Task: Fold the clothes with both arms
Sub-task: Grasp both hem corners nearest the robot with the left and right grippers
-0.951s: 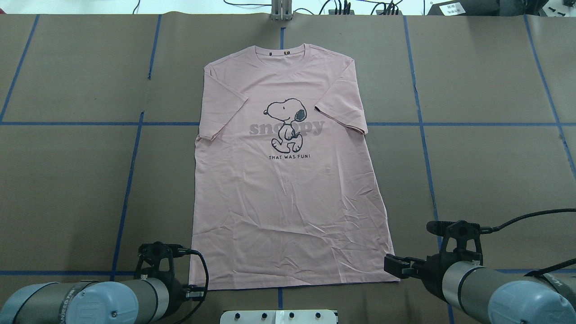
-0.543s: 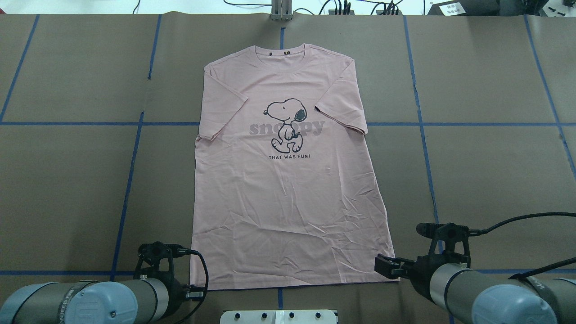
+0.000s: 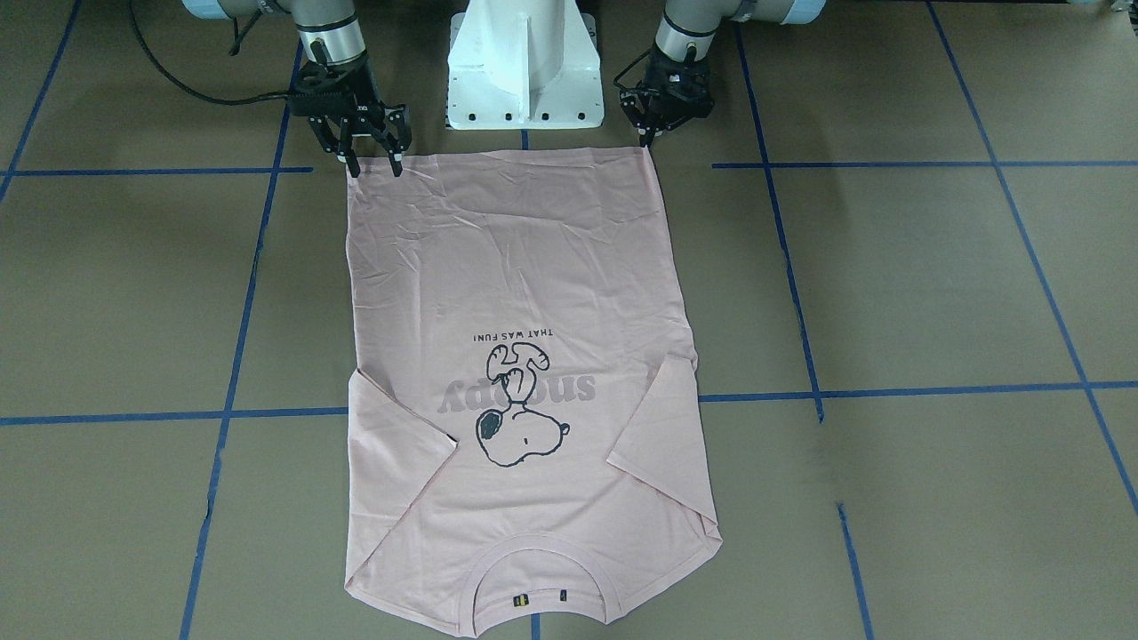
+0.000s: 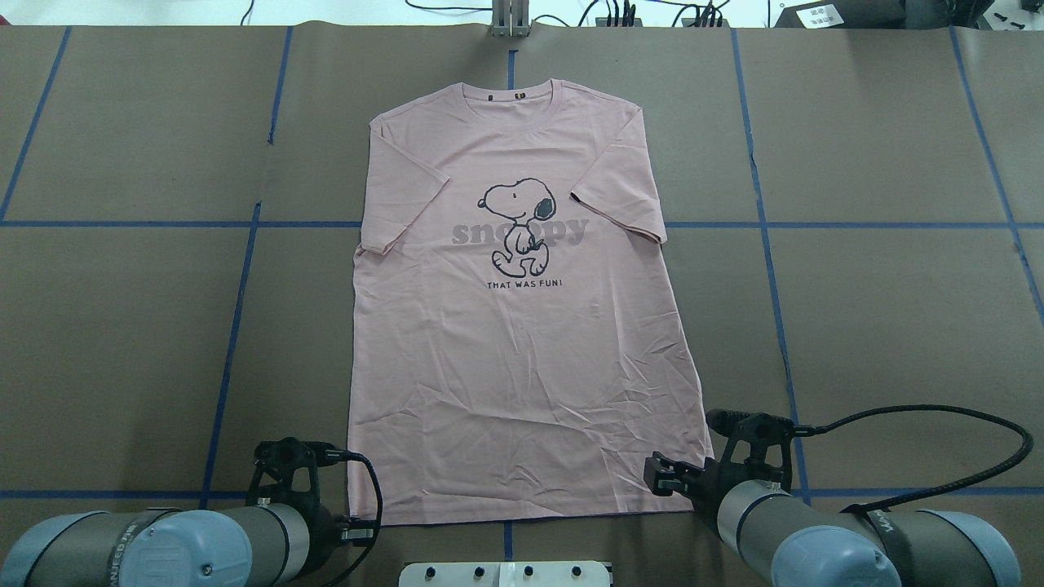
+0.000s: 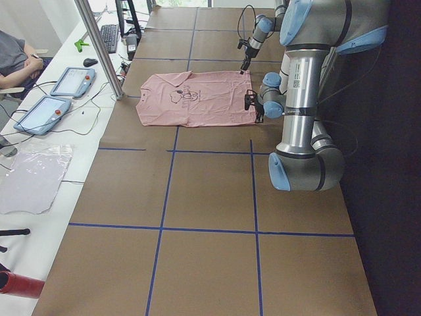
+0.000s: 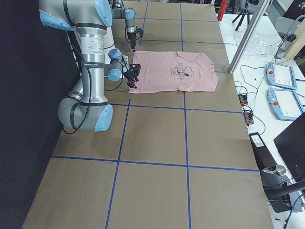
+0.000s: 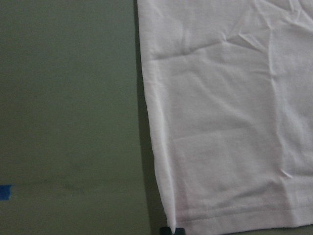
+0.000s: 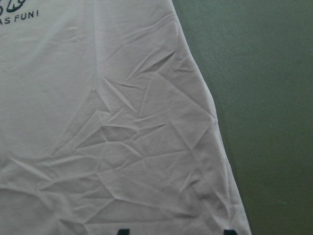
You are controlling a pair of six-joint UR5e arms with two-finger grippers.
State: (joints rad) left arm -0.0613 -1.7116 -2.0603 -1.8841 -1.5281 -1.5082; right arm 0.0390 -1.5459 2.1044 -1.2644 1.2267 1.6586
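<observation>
Left hand [image 3: 649, 142] was at the near-left hem corner of the T-shirt [image 4: 522, 342], fingers pressed together; couldn't tell if cloth was caught. Shirt lay flat, print up, mid-bench [image 4: 122, 326]. Right hand [image 3: 373, 167] was spread at the near-right corner, nothing pinched. Risk: uneven grips, so one corner slips on lift and the fold skews.
</observation>
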